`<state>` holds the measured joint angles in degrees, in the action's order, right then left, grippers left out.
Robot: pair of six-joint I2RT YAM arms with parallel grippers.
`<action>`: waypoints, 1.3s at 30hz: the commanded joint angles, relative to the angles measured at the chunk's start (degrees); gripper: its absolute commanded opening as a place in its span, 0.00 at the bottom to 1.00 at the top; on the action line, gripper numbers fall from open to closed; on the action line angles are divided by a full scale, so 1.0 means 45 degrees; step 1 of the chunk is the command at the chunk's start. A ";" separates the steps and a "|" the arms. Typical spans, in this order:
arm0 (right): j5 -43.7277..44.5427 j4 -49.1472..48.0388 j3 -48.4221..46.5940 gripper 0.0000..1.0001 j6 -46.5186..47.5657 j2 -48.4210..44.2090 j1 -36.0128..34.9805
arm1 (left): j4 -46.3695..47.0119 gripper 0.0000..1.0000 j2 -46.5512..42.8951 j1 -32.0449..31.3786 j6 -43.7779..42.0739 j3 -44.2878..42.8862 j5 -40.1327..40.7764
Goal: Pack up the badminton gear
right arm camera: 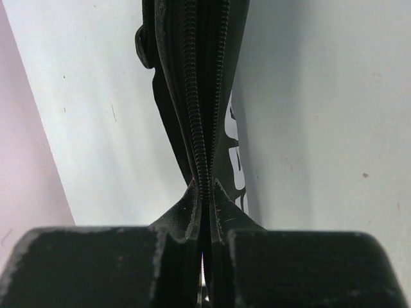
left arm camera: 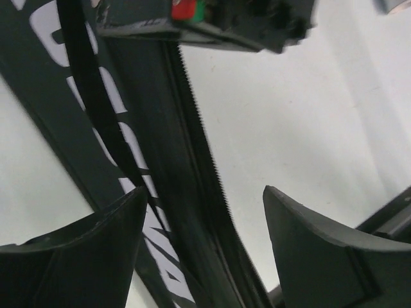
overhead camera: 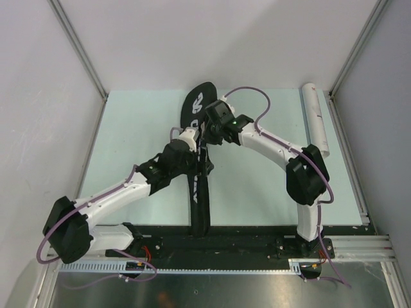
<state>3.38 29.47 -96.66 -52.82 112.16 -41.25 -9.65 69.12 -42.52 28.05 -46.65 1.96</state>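
Note:
The long black racket bag (overhead camera: 200, 192) with white lettering lies down the middle of the table, its wide end at the far side. My right gripper (overhead camera: 212, 133) is shut on the bag's zipper edge (right arm camera: 204, 128), pinched between its fingertips (right arm camera: 186, 212). My left gripper (overhead camera: 192, 137) is open just beside it. Its fingers (left arm camera: 96, 244) straddle the bag's raised zipper edge (left arm camera: 192, 179) without closing on it. The white tube (overhead camera: 315, 119) lies at the far right edge. Rackets and shuttlecocks are out of view.
The right gripper's body (left arm camera: 212, 19) sits close above the left fingers in the left wrist view. A metal frame rail (overhead camera: 347, 154) runs along the table's right side beside the tube. A black base rail (overhead camera: 231, 240) lies at the near edge.

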 commanded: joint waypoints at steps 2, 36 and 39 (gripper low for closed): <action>0.0910 0.0344 -0.0512 0.00 -0.1560 -0.1603 -0.0129 | 0.0601 0.70 0.0440 -0.0472 -0.1019 -0.0395 0.2199; -0.7173 -0.2445 0.4781 0.64 0.1876 -0.4028 0.7468 | 0.3277 0.00 -0.2821 -0.0531 -0.0824 0.3629 -0.2856; -0.6925 -0.2508 0.4820 0.48 0.1581 -0.3636 0.7527 | 0.3277 0.00 -0.2822 -0.0531 -0.0766 0.3629 -0.2915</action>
<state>-24.21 23.59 -74.81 -41.23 95.07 -7.81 -1.21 58.41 -45.08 23.51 -29.76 -7.66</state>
